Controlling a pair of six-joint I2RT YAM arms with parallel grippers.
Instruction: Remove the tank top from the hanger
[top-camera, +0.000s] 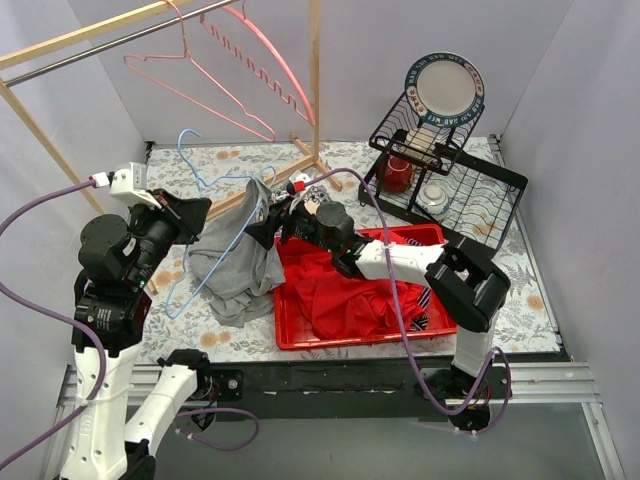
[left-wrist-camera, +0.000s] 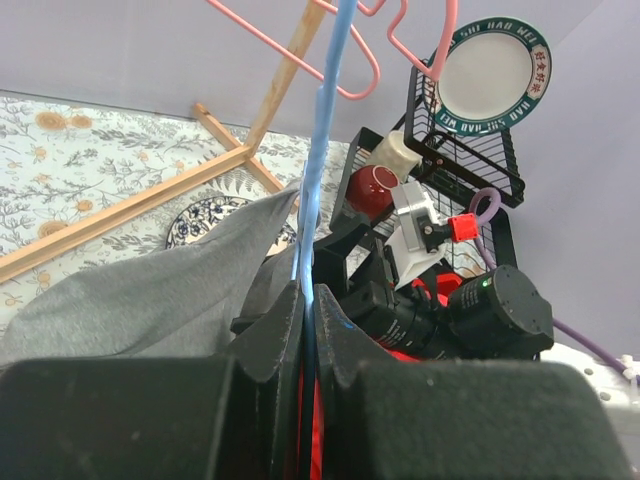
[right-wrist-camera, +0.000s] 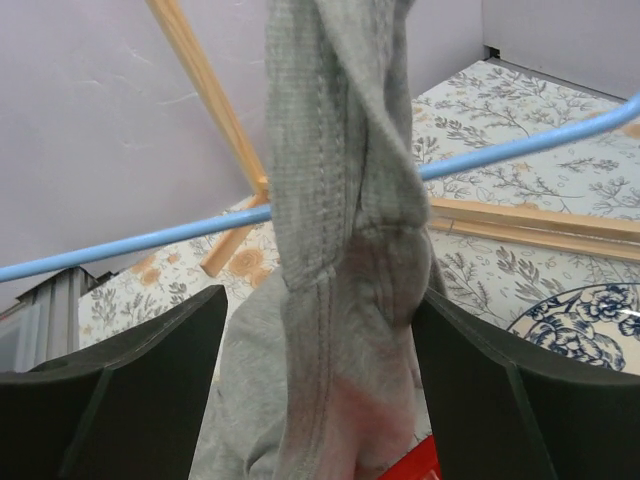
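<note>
The gray tank top (top-camera: 235, 270) hangs on the blue hanger (left-wrist-camera: 322, 130) at the left middle of the table (top-camera: 240, 160), its length running from a bunched strap down toward the near edge, while the hanger's hook points back and left. The left gripper (left-wrist-camera: 305, 300) is pinched together on the hanger wire. The right gripper (right-wrist-camera: 320, 350) has its fingers apart on either side of the strap, and whether they squeeze it cannot be told. A red bin (top-camera: 290, 335) sits just right of the cloth and a wooden rack (top-camera: 315, 90) stands behind it, with table showing to the left; most of the hanger is in plain view.

Grey ribbed-knit tank top (right-wrist-camera: 345, 250) bunched between the right gripper's (right-wrist-camera: 320, 330) black fingers (right-wrist-camera: 130, 390), pale blue wire hanger (right-wrist-camera: 130, 245) crossing behind, slanted wooden rack bar (right-wrist-camera: 205, 85), floral tablecloth (right-wrist-camera: 500, 270), blue-patterned plate (right-wrist-camera: 590, 330).
</note>
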